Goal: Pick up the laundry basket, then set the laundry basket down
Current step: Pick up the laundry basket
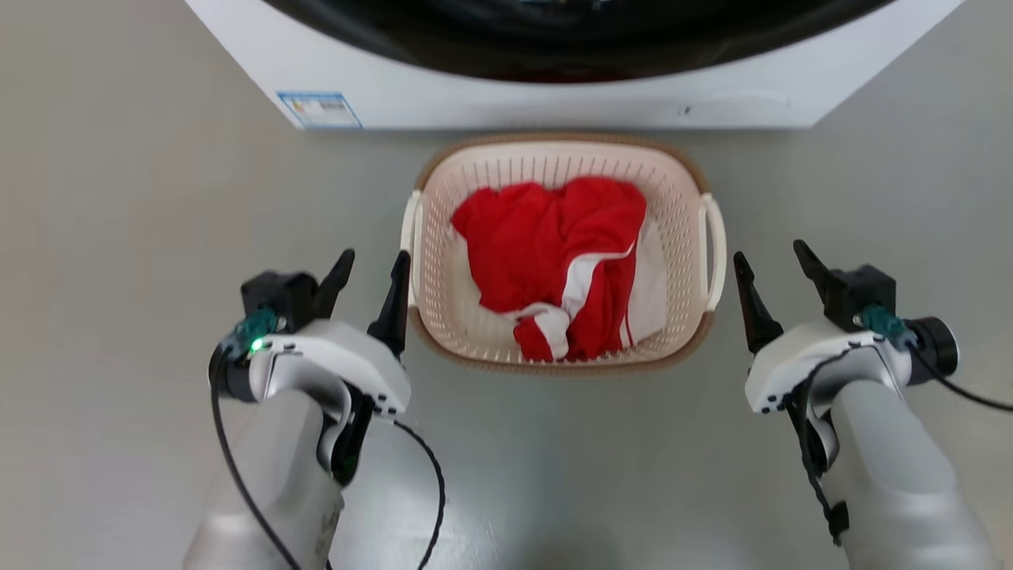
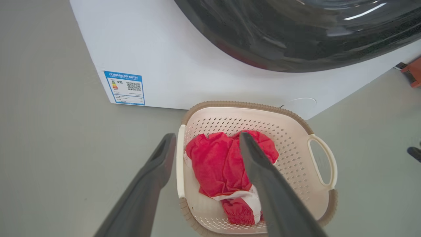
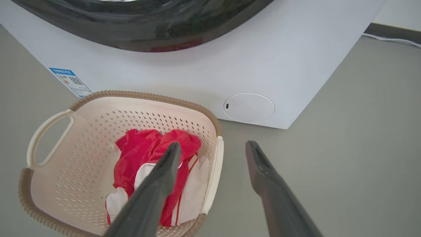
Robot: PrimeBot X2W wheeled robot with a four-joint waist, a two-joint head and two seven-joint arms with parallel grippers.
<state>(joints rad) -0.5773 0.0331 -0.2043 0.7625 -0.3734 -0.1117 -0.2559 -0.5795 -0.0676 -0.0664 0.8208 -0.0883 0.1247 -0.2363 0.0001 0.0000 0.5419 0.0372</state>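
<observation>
The laundry basket (image 1: pixel 682 229) sits on the grey floor just in front of the washer, cream with perforated walls and a brown rim, holding a red and white garment (image 1: pixel 554 261). My left gripper (image 1: pixel 373 269) is open beside the basket's left side. In the left wrist view, the left gripper (image 2: pixel 207 135) straddles the white left handle (image 2: pixel 180 161), with one finger over the basket (image 2: pixel 291 141). My right gripper (image 1: pixel 770 260) is open just right of the right handle (image 1: pixel 716 253). In the right wrist view, that gripper (image 3: pixel 213 144) frames the handle (image 3: pixel 214 171) of the basket (image 3: pixel 82 154).
The white washer (image 1: pixel 554 95) with its dark round door stands directly behind the basket, a blue label (image 1: pixel 319 109) at its lower left corner. Bare grey floor lies on both sides of the basket and towards me. An orange object (image 2: pixel 415 70) sits beyond the washer.
</observation>
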